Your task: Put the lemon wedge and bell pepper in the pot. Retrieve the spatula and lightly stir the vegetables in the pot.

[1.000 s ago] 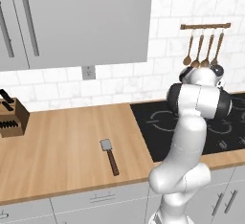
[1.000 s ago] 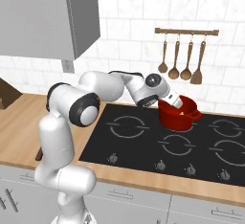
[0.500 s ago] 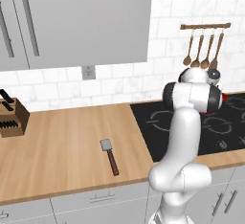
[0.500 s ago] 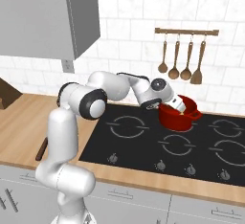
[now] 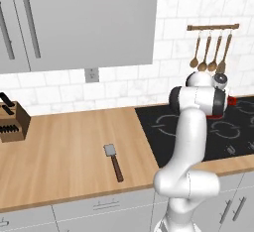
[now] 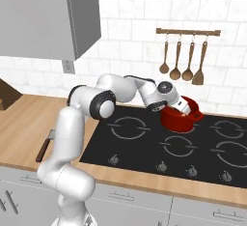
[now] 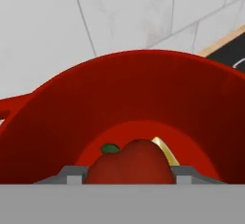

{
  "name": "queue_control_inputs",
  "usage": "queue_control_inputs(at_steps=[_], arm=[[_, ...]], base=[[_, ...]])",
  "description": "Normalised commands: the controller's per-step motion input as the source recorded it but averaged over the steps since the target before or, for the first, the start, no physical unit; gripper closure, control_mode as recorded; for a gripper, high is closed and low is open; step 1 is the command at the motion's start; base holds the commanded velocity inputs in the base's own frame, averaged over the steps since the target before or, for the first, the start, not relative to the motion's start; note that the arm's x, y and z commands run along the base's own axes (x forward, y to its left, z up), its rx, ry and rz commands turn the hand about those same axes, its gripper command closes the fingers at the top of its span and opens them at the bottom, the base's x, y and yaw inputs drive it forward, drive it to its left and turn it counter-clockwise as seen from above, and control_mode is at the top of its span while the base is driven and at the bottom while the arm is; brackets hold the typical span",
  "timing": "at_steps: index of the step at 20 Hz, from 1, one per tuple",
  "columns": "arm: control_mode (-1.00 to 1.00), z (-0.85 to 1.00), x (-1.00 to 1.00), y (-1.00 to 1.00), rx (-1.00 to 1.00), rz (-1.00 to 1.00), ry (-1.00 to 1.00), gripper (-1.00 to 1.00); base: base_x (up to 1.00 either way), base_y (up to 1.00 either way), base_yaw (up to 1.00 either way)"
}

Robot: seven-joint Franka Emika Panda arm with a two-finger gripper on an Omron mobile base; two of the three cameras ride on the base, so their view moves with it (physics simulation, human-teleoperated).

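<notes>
While the claw [image 7: 128,176] is lowered into the pot [image 7: 143,98], the bell pepper [image 7: 130,166] is seen between its two fingertips [image 7: 72,175], low against the pot's floor, with its green stem stub pointing up and to the left in the hand view. Whether the pepper is clamped or already let go cannot be told; the tips stand just at its sides, part-way apart. Just behind the pepper, on its far right side from the claw, a sliver of the lemon wedge [image 7: 165,151] is visible, touching or nearly touching it, so both vegetables are judged to be inside the pot.

From the right base view the claw [image 6: 182,107] is seen reaching over the near rim of the pot [image 6: 183,121], which stands on the rear of the black cooktop [image 6: 144,143].

The next step is judged to turn on the spatula [image 5: 114,161]. It lies on the wooden surface [image 5: 64,151] well apart from the claw, far to the claw's left and nearer the surface's front edge, beyond the cooktop's left border. Its long axis runs roughly front to back, slightly slanted: the grey blade points toward the wall, the dark handle toward the robot. A wide swing left would therefore be required, with the blade end met first.
</notes>
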Motion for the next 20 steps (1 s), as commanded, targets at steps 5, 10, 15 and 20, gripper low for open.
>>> queue_control_inputs(at_steps=[5,10,15,20], arm=[[-1.00,0.09,0.00,0.00,0.00,0.05,0.00,-1.00],[-1.00,0.58,-0.27,0.00,0.00,0.04,-0.06,-1.00],[-1.00,1.00,-0.93,0.18,0.00,0.04,-0.12,-1.00],[-1.00,0.69,-1.00,0.61,-0.01,0.07,-0.01,-1.00]], base=[[0.00,0.00,0.00],[0.00,0.00,0.00],[0.00,0.00,0.00],[0.00,0.00,0.00]])
